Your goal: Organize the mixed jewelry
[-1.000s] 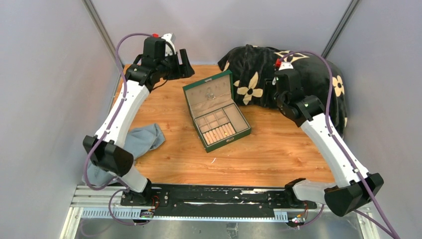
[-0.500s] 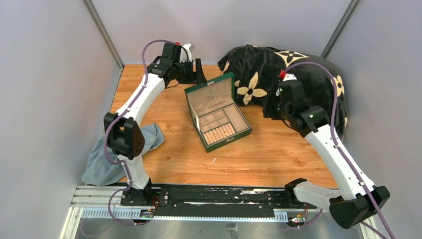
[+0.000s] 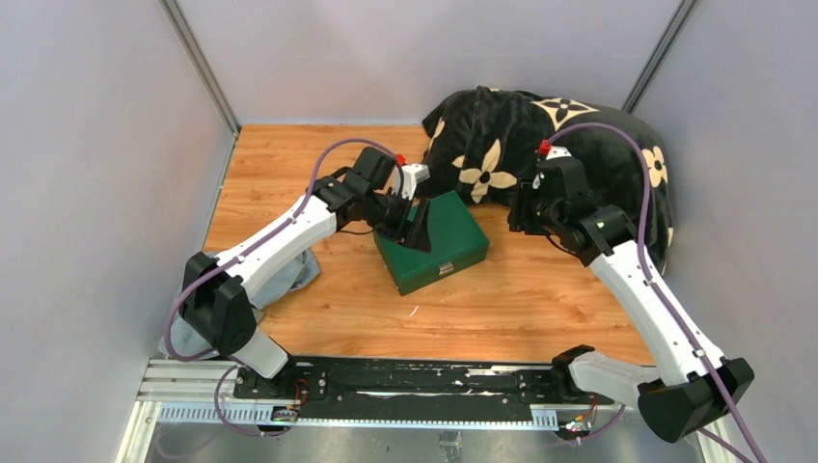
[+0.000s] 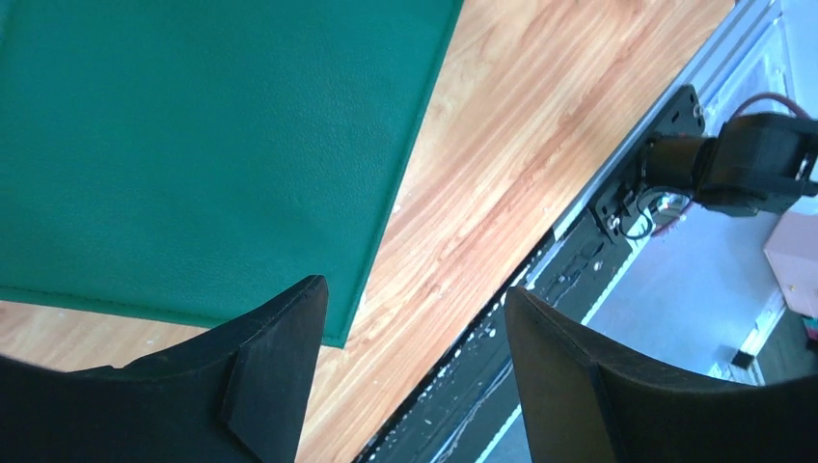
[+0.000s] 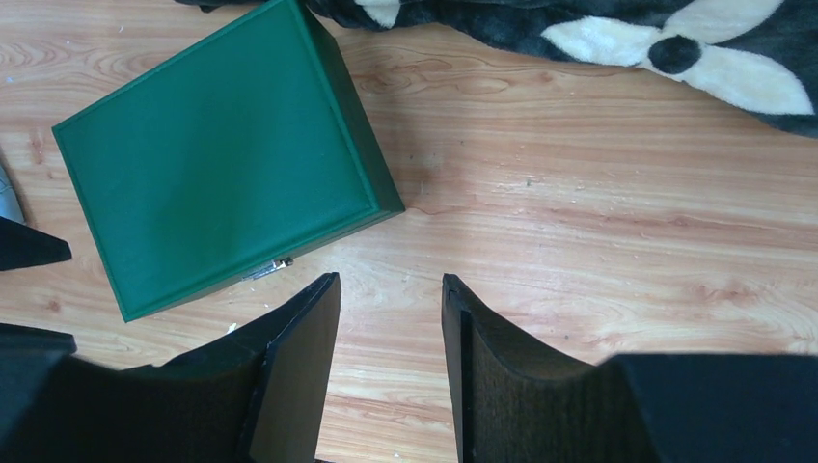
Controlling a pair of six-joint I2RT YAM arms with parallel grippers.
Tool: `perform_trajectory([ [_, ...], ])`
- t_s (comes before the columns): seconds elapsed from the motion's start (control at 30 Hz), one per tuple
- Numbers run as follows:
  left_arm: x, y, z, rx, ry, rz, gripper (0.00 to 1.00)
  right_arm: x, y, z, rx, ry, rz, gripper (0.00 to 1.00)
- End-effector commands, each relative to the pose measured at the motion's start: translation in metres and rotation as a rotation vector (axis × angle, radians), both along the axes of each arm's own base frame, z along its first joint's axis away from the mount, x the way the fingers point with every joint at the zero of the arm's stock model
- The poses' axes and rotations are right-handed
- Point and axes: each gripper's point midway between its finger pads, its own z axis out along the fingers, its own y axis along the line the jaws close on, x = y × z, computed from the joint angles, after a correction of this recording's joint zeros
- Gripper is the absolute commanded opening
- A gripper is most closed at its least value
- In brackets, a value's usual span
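Note:
The green box lies shut in the middle of the wooden table, its small metal latch facing the near edge. The mixed jewelry is out of view. My left gripper hovers above the left part of the box's lid. Its jaws stand open with nothing between them. My right gripper hovers to the right of the box, above bare wood. It is open and empty. The box lies to the left in the right wrist view.
A black blanket with cream flowers is heaped at the back right, just behind the box. A blue-grey cloth lies at the left under my left arm. A thin pale sliver lies on the wood before the box. The metal rail runs along the near edge.
The box's lid, open in both earlier frames, is now down. My left arm swung from the far back left over the box. The right gripper barely moved.

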Motion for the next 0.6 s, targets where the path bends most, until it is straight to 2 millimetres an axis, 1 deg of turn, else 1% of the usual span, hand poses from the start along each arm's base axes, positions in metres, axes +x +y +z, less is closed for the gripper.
perform_trajectory([
  [0.0, 0.02, -0.008, 0.045, -0.07, -0.11, 0.048, 0.7, 0.008, 0.009, 0.002, 0.029, 0.024, 0.025, 0.48],
  [0.07, 0.024, -0.02, 0.052, -0.103, -0.114, 0.049, 0.66, 0.012, 0.017, 0.002, 0.05, 0.03, 0.042, 0.47],
  [0.1, 0.029, -0.027, 0.052, -0.104, -0.13, 0.056, 0.65, 0.014, 0.018, 0.003, 0.055, 0.027, 0.043, 0.47],
  [0.13, 0.03, -0.032, 0.051, -0.091, -0.147, 0.066, 0.64, 0.015, 0.019, 0.003, 0.059, 0.027, 0.041, 0.47],
  [0.2, 0.035, -0.044, 0.038, -0.078, -0.171, 0.091, 0.61, 0.016, 0.019, 0.002, 0.062, 0.025, 0.037, 0.46],
  [0.23, 0.036, -0.05, 0.026, -0.076, -0.167, 0.099, 0.6, 0.016, 0.019, 0.002, 0.062, 0.025, 0.034, 0.46],
  [0.3, 0.043, -0.058, -0.006, -0.058, -0.153, 0.134, 0.59, 0.015, 0.017, -0.001, 0.054, 0.031, 0.027, 0.46],
  [0.37, 0.043, -0.055, -0.059, 0.027, -0.13, 0.148, 0.59, 0.012, 0.013, -0.004, 0.044, 0.036, 0.016, 0.46],
  [0.4, 0.036, -0.053, -0.089, 0.08, -0.097, 0.129, 0.59, 0.011, 0.011, -0.006, 0.038, 0.038, 0.011, 0.46],
  [0.43, 0.029, -0.051, -0.111, 0.127, -0.055, 0.108, 0.59, 0.009, 0.009, -0.007, 0.031, 0.04, 0.005, 0.46],
  [0.47, 0.02, -0.049, -0.127, 0.18, -0.023, 0.084, 0.58, 0.008, 0.007, -0.008, 0.023, 0.046, 0.002, 0.46],
  [0.5, 0.016, -0.048, -0.133, 0.228, -0.03, 0.05, 0.58, 0.007, 0.005, -0.009, 0.015, 0.048, -0.002, 0.46],
  [0.53, 0.014, -0.046, -0.132, 0.269, -0.051, 0.029, 0.59, 0.005, 0.002, -0.009, 0.004, 0.048, -0.007, 0.46],
  [0.57, 0.015, -0.042, -0.123, 0.314, -0.094, 0.028, 0.59, 0.004, 0.0, -0.009, -0.005, 0.047, -0.014, 0.46],
])
